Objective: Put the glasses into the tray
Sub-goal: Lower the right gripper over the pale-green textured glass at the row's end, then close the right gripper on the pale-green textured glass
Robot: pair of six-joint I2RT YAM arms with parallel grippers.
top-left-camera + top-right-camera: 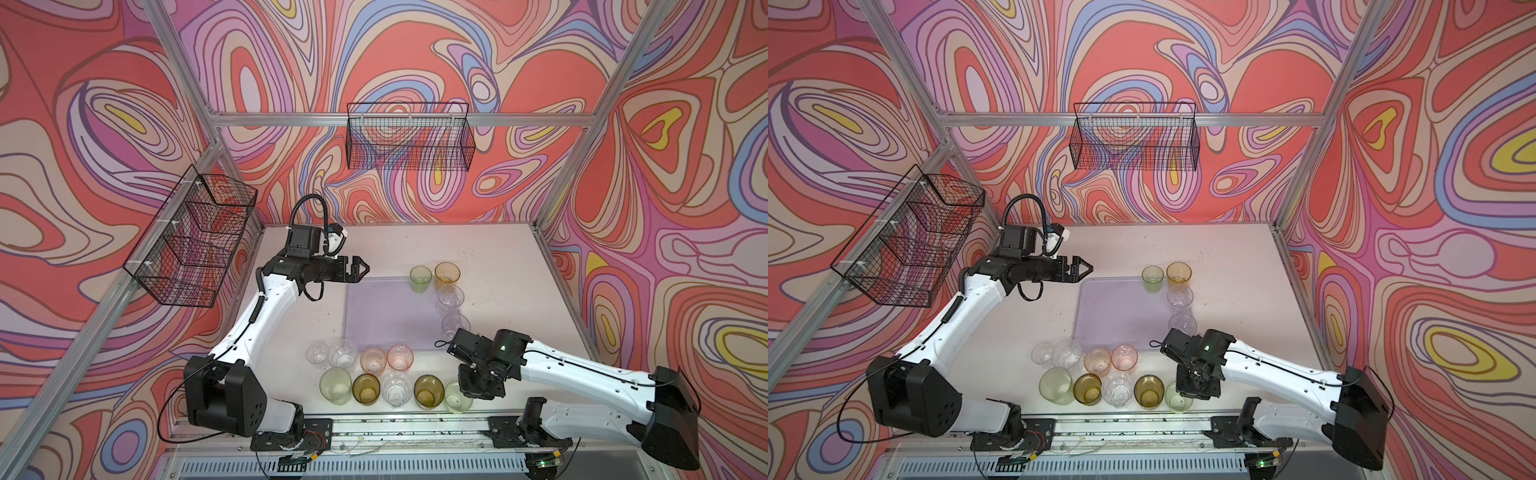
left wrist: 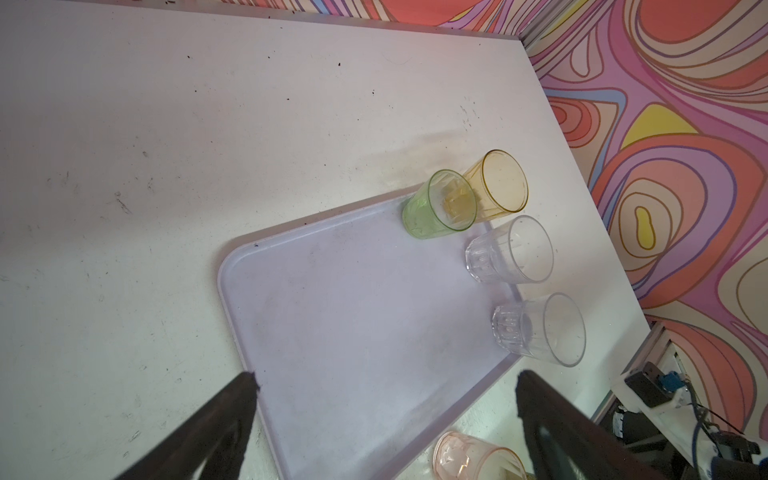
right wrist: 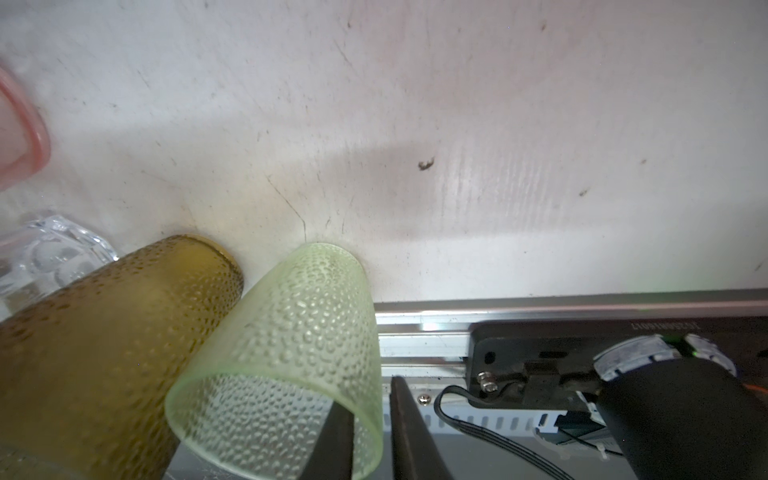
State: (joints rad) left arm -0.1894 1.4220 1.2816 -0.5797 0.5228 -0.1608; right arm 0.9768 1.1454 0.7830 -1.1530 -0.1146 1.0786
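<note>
grasp | pale green dimpled plastic tumbler is stood at near edge of table, outside flat lavender tray | right gripper is set astride its wall, clamp cannot be told | left gripper is spread wide | wall to be pinched firmly, olive-brown tumbler beside spared

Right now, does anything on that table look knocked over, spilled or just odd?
Nothing is tipped, spilled or broken; every glass in view stands upright. The table is scuffed and dotted with dark specks. The amber glass seems to stand just off the far corner of the tray, though I cannot be sure.
</note>
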